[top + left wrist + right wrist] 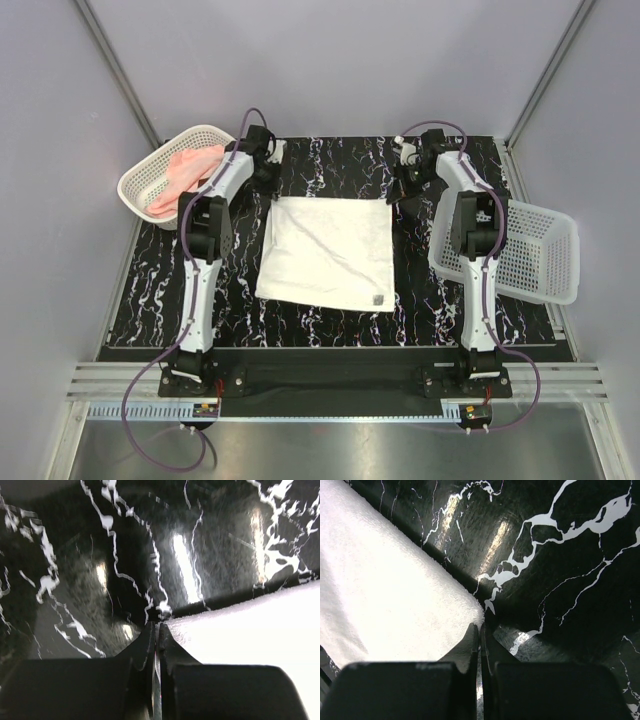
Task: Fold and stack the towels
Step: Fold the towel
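White towel (328, 252) lies flat mid-table, roughly square, with a small grey tag (378, 298) at its 5 o'clock corner. My left gripper (156, 630) is down at the towel's 11 o'clock corner, fingers pressed together, pinching the very tip of the cloth. My right gripper (480, 629) is at the 1 o'clock corner in the same state: tips together on the corner edge, with the rest of the towel flat on the black marbled table (430, 310). A pink towel (188, 172) sits crumpled in the white basket (140, 190) at the table's 10 o'clock. A second white basket (535, 262) is at 3 o'clock, overhanging the table edge.
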